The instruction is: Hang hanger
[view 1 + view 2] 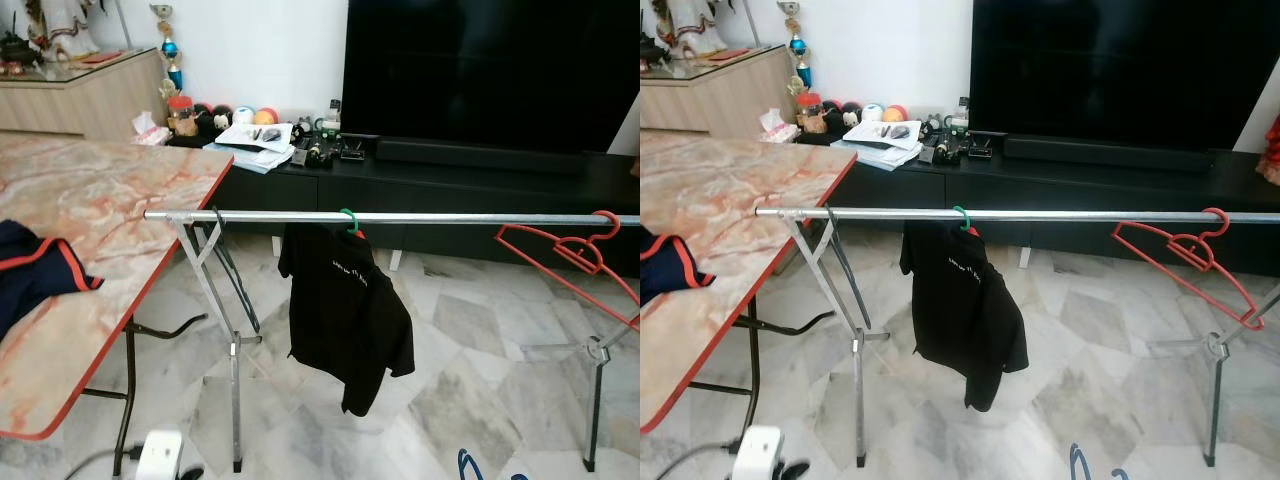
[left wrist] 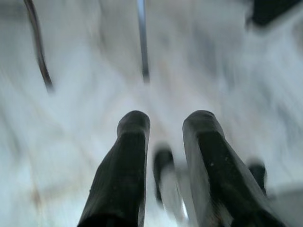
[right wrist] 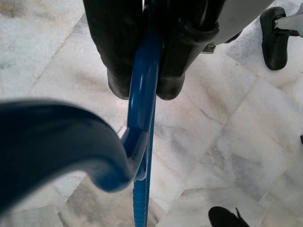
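A silver clothes rail [image 1: 450,218] runs across the room on folding legs. On it hang a black shirt [image 1: 345,300] on a green hanger [image 1: 349,220] and, at the right end, a bare red hanger [image 1: 565,250]. In the right wrist view my right gripper [image 3: 146,87] is shut on a blue hanger [image 3: 142,123], held low over the marble floor. The tip of that blue hanger [image 1: 468,465] peeks in at the bottom of the eye views, below the rail. My left gripper [image 2: 168,120] is open over a blurred floor, with nothing between its fingers.
A marble-topped table [image 1: 110,210] with an orange edge stands at the left, with a dark garment [image 1: 30,270] on it. Behind the rail are a black TV stand [image 1: 450,180] with clutter and a large TV [image 1: 490,70]. The white device [image 1: 160,455] above the floor is my left gripper.
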